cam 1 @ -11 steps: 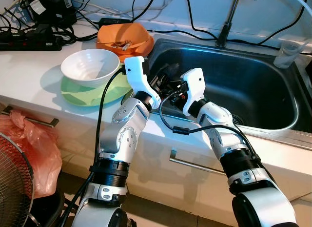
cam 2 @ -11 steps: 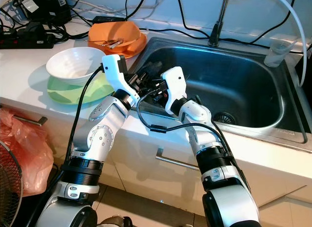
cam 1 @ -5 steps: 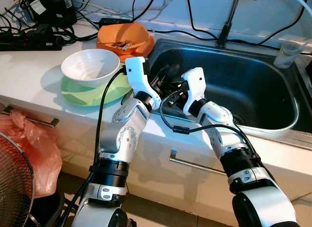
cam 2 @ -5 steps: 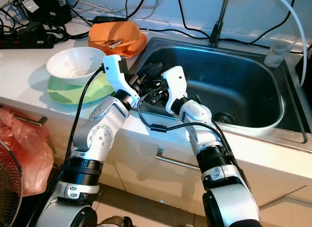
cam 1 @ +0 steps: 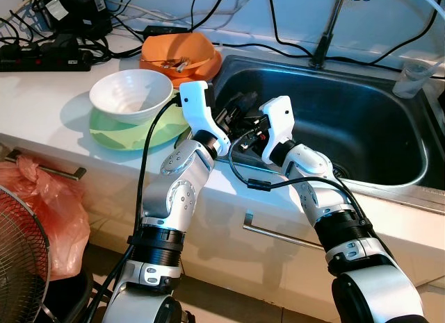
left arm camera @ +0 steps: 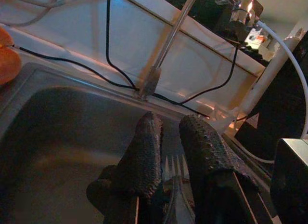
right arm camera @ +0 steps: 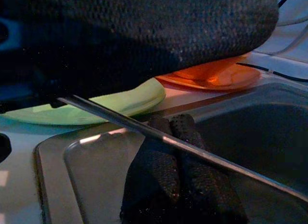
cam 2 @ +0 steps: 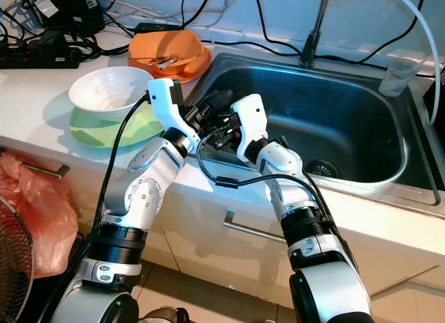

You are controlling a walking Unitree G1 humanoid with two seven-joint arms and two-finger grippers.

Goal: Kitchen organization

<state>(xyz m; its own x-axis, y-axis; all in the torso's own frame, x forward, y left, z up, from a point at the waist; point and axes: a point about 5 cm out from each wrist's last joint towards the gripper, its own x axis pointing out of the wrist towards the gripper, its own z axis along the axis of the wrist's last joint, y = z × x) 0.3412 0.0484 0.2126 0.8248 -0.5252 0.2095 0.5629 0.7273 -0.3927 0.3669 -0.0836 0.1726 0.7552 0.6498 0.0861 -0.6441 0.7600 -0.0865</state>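
Fork mostly hidden at my grippers

I see only the thin silver metal fork's (left arm camera: pixel 174 172) tines between the left gripper's (left arm camera: pixel 169 137) black fingers; its tine end runs off the right wrist view's edge.

A white table (cam 1: pixel 49 94) runs across the upper left of the frame, with a steel sink (cam 1: pixel 361 121) set into it at the right. On the table a pale green plate (cam 1: pixel 132 132) lies near the front edge, a white bowl (cam 1: pixel 130 95) standing on it. Behind them, beside the sink's corner, sits an orange dish (cam 1: pixel 179 52) with some utensils in it. A black power strip (cam 1: pixel 38 59) and tangled black cables (cam 1: pixel 118 24) lie along the far upper left. A clear plastic cup (cam 1: pixel 416 76) stands at the sink's far right rim.
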